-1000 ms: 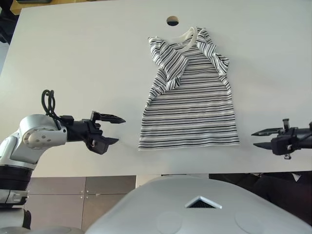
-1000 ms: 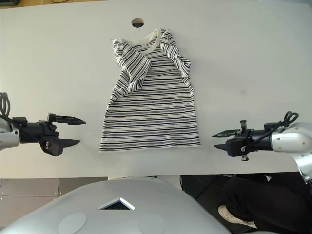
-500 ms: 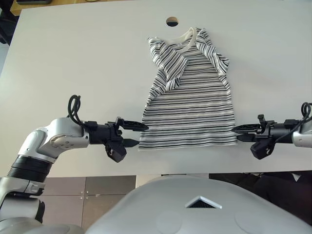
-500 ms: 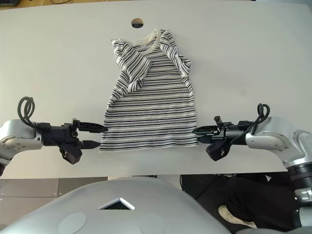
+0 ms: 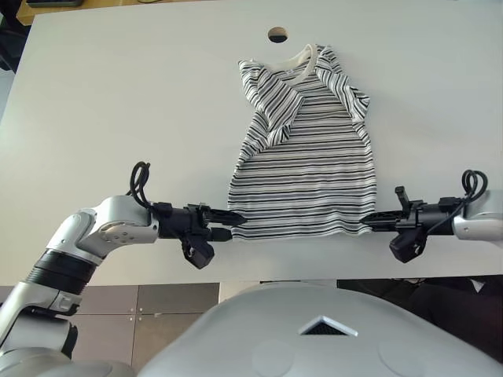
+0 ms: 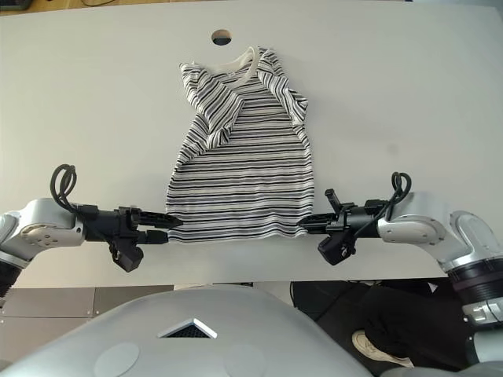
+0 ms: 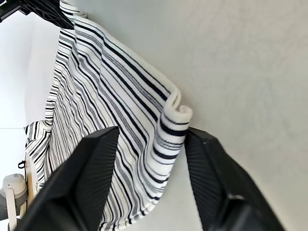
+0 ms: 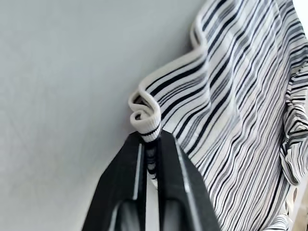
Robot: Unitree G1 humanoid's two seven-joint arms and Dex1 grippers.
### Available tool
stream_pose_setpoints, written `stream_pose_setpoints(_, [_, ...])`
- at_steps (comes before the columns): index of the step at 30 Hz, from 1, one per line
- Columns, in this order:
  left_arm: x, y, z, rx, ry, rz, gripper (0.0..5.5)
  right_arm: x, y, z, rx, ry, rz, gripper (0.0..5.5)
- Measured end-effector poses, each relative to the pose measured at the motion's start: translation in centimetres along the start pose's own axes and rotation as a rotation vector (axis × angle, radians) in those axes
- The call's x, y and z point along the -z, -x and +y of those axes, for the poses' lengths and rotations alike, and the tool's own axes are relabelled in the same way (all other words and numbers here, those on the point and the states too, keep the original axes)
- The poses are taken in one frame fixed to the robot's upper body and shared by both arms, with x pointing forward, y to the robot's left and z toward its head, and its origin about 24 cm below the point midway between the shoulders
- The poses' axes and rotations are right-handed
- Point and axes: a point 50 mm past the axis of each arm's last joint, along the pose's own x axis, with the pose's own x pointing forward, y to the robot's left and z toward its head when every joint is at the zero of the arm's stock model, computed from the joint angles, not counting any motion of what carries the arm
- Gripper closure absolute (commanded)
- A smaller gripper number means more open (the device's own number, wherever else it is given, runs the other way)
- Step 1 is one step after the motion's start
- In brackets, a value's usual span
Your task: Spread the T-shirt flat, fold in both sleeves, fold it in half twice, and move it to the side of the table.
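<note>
Seen from the head, the shirt (image 5: 302, 149) is lying on the table (image 5: 118, 102), collar far and hem nearest, with the left gripper (image 5: 234, 225) and right gripper (image 5: 368, 224) each sitting at its own hem corner. At the left wrist the fingers (image 7: 91, 168) are standing apart astride the curled corner; at the right wrist they are pinching theirs tight, so the lift likely runs hem toward collar.

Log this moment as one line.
T-shirt: sleeves folded in | left gripper: open, astride T-shirt corner | right gripper: shut on T-shirt corner

Broad tabletop (image 5: 118, 102) either side of T-shirt (image 5: 306, 165)
</note>
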Motion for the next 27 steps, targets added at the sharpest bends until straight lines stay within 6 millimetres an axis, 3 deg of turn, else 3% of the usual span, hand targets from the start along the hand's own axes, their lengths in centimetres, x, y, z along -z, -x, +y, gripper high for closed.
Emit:
stream_pose_setpoints(10, [0.2, -0.7, -0.3, 0.007, -0.003, -0.009, 5.34, -0.1, -0.1, -0.1, 0.003, -0.011, -0.01, 5.4])
stream_pose_setpoints(16, [0.1, -1.3, 0.0, -0.036, 0.13, -0.025, 5.39, -0.4, -0.2, -0.5, 0.014, -0.077, -0.028, 5.4])
stream_pose_setpoints(21, [-1.4, -1.5, 1.8, -0.07, 0.467, -0.185, 5.39, -2.0, 0.2, -0.2, 0.011, -0.507, -0.203, 5.4])
stream_pose_setpoints(24, [-2.3, 0.2, 2.2, 0.027, 0.684, -0.293, 5.39, -1.4, 2.9, -1.5, 0.054, -0.714, -0.313, 5.4])
stream_pose_setpoints(27, [-2.7, 1.7, 2.4, 0.099, 0.792, -0.341, 5.39, -1.1, 5.1, -2.6, 0.124, -0.784, -0.419, 5.4])
